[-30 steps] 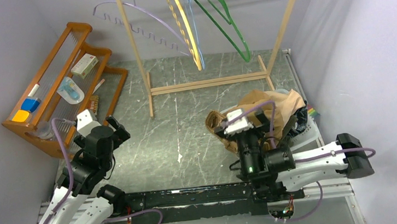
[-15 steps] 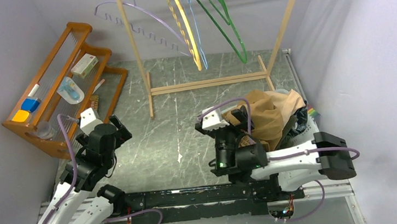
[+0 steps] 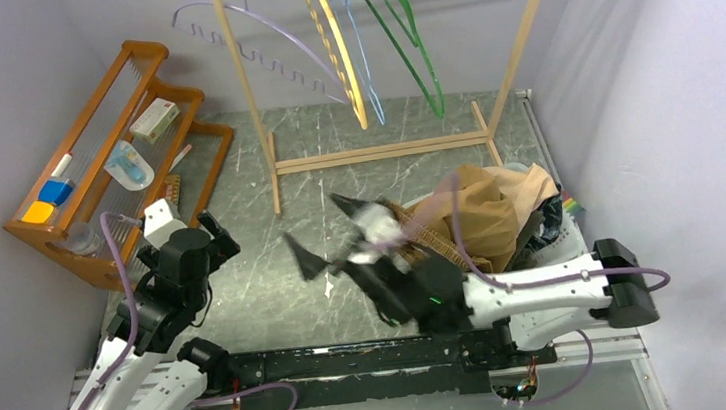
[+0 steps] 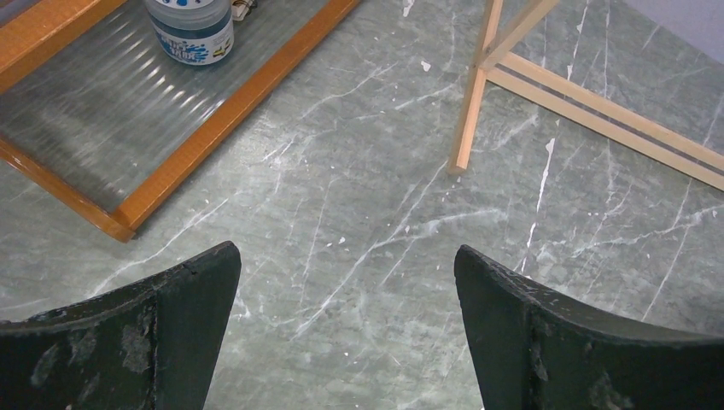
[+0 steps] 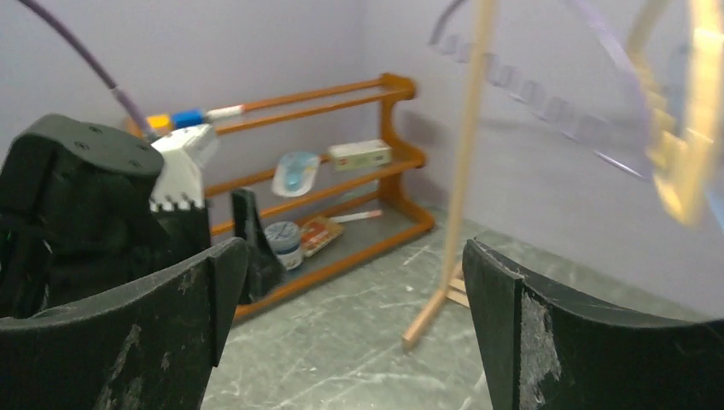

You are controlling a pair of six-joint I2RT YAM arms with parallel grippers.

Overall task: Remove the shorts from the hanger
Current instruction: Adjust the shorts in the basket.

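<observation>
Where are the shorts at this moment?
In the top view, the shorts lie piled in a basket on the table's right side, just in front of the wooden rack's right foot.

On the table [image 3: 332,133]: shelf [image 3: 148,53] left, rack [image 3: 379,151] behind, basket with shorts [image 3: 495,207] right.

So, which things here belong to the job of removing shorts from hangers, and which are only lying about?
Job: pile of shorts, green hanger, yellow hanger, wooden rack, left gripper and right gripper, both open.
Lying about: orange shelf, box, jar, blue block.
</observation>
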